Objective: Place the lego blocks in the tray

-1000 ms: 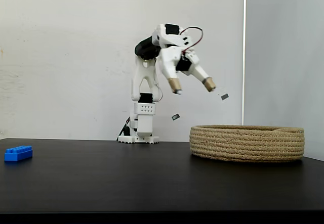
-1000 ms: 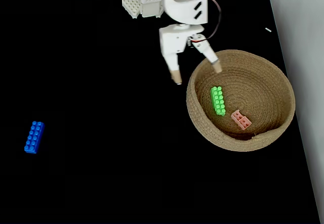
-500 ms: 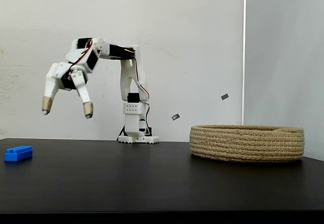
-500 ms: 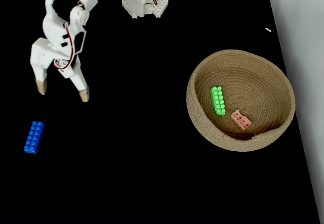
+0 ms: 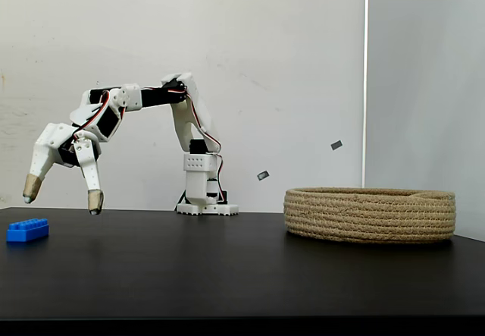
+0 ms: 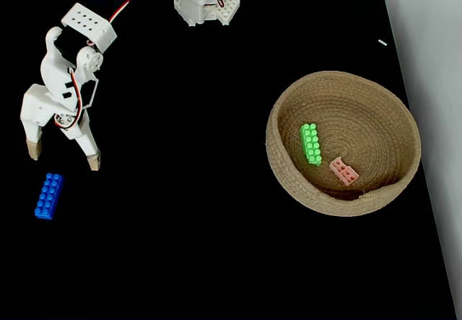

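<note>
The white arm's hand (image 6: pixel 61 155) hangs with its two tan-tipped fingers spread wide and holding nothing, just above the long blue lego brick (image 6: pixel 48 196) and not touching it. That brick lies flat on the black surface (image 6: pixel 188 226), well apart from the coiled rope basket (image 6: pixel 289 183). Inside the basket lie the bright green brick (image 6: pixel 312 144) and, just beside it, the pale pink brick (image 6: pixel 343 170).
</note>
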`<state>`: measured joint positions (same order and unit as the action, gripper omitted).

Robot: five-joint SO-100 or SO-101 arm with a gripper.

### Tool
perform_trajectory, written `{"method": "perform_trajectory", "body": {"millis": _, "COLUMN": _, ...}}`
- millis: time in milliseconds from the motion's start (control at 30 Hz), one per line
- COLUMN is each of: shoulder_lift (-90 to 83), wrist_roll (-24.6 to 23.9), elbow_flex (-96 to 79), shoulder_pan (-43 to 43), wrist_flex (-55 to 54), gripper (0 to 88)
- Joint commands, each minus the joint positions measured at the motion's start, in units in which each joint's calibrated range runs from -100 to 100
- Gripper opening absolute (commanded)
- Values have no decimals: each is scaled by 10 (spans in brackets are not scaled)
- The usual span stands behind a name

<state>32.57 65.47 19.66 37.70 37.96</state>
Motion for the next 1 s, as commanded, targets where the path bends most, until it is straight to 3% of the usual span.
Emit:
{"method": "perform_trajectory", "body": {"millis": 0, "shoulder_lift": -4, "wrist_roll": 1, "elbow_flex": 56, "shoulder_pan": -3, "wrist_flex": -39, "gripper": 385}}
{"method": "perform_trajectory", "body": {"millis": 500, "shoulder_lift": 79, "wrist_roll": -21, "elbow_flex": 118, "shoulder_pan": 8, "wrist_flex": -101, "gripper": 359}}
{"method": "perform_trajectory", "body": {"millis": 967, "shoulder_lift": 73, "wrist_roll": -48, "elbow_flex": 35, "shoulder_pan": 5, "wrist_flex": -214, "gripper": 283}}
